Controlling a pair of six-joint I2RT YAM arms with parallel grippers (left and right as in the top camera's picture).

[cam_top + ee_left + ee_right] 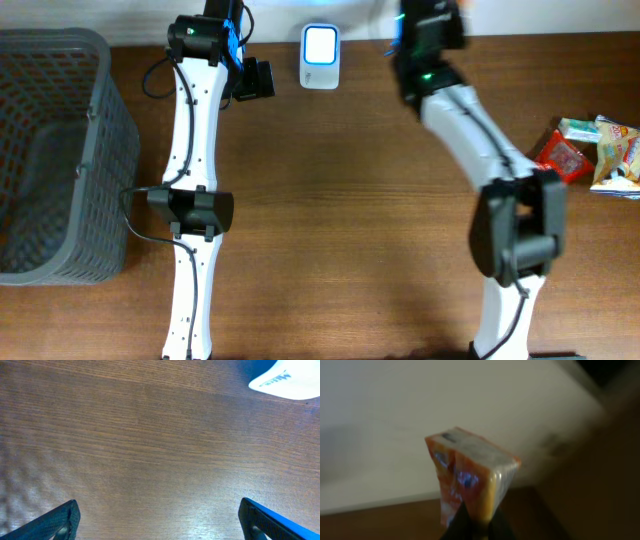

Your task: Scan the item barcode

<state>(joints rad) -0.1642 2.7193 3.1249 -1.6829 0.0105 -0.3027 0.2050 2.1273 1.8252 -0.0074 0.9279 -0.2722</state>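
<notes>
I saw the right gripper closed tight on an orange packet. It pinched the lower edge and held the packet upright in the air, at the far side of the table, to the right of the white scanner. The left gripper hung wide open and empty near the scanner.

Shop checkout: scanner, basket

Blue lettering stands on the white scanner in the left wrist view, too indistinct to read. Print on the orange packet is blurred; markings on the snack packets are too small to read.
</notes>
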